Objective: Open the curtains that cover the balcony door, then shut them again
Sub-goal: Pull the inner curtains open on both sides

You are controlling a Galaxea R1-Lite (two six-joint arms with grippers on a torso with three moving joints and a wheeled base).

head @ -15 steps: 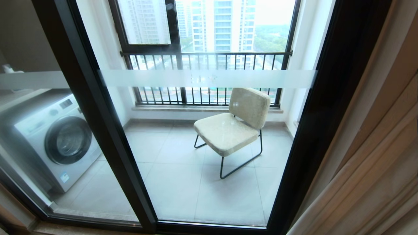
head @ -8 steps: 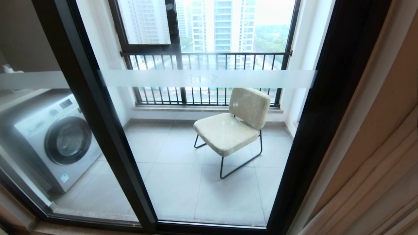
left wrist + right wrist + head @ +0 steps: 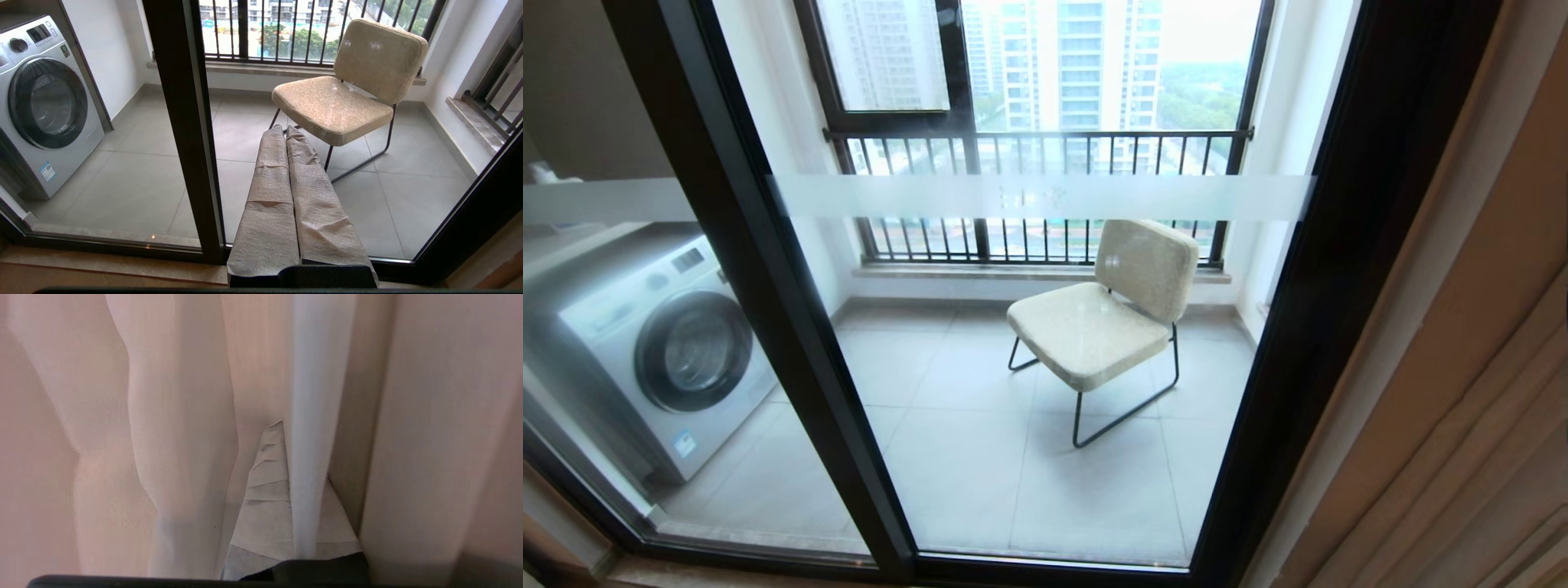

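The balcony door, glass in thick black frames with a frosted band, stands uncovered across the head view. The beige curtains hang bunched at the far right edge. Neither arm shows in the head view. In the right wrist view, my right gripper is shut on a fold of the white sheer, deep among beige pleats; one finger is hidden behind the fold. My left gripper is shut and empty, parked low and pointing at the glass right of the door's middle post.
Behind the glass stand a beige chair on a black wire frame, a washing machine at the left, and a barred window at the back. A stone sill runs along the door's foot.
The curtain pleats at the right edge of the head view have slid further right, uncovering more of the brown wall strip beside the door. The door and the left arm are unchanged.
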